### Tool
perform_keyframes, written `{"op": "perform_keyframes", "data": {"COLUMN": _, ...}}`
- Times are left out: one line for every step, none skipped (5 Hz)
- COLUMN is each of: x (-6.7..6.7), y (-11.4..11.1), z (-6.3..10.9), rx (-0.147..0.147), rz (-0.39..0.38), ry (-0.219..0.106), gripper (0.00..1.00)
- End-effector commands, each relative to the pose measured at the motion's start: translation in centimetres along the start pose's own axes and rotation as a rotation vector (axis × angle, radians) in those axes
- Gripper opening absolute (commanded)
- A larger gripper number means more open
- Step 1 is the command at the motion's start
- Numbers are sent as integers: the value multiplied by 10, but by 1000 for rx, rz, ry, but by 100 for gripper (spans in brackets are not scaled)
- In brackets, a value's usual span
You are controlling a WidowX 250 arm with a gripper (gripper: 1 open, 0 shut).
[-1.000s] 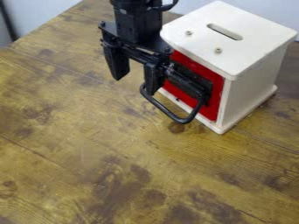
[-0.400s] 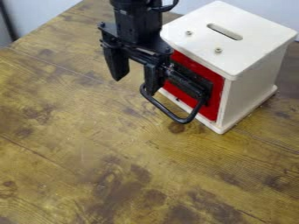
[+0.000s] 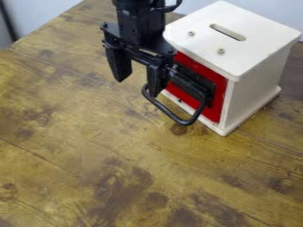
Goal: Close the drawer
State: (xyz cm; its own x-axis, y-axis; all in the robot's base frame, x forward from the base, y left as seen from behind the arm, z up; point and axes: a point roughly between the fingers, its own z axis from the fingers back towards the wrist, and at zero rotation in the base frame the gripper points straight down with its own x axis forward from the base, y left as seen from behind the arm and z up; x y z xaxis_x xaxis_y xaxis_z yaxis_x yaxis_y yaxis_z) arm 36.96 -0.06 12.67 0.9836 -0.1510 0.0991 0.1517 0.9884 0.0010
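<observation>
The arm (image 3: 140, 9) runs off the top edge; drawer (image 3: 190, 91) perhaps partly hidden.

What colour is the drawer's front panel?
Red, on the drawer, with a black wire handle; the only camera view shows it.

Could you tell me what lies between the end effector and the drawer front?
In the camera view nothing separate lies there: the open end effector hangs right against the red drawer, one finger overlapping its front, with the black handle just below.

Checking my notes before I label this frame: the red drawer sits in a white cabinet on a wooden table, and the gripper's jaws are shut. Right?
One thing is off: the gripper is open, jaws spread apart, as the camera view shows. The rest holds: red drawer, white cabinet, wooden table.
</observation>
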Motion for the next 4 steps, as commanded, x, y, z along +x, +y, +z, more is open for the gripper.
{"op": "perform_keyframes", "data": {"x": 4, "y": -7, "z": 20, "rx": 6, "rz": -27, "ry": -61, "gripper": 100}}
{"op": "perform_keyframes", "data": {"x": 4, "y": -7, "z": 20, "rx": 4, "rz": -29, "ry": -61, "gripper": 100}}
{"op": "perform_keyframes", "data": {"x": 4, "y": -7, "z": 20, "rx": 4, "rz": -31, "ry": -58, "gripper": 100}}
{"op": "perform_keyframes", "data": {"x": 4, "y": -7, "z": 20, "rx": 2, "rz": -32, "ry": -57, "gripper": 100}}
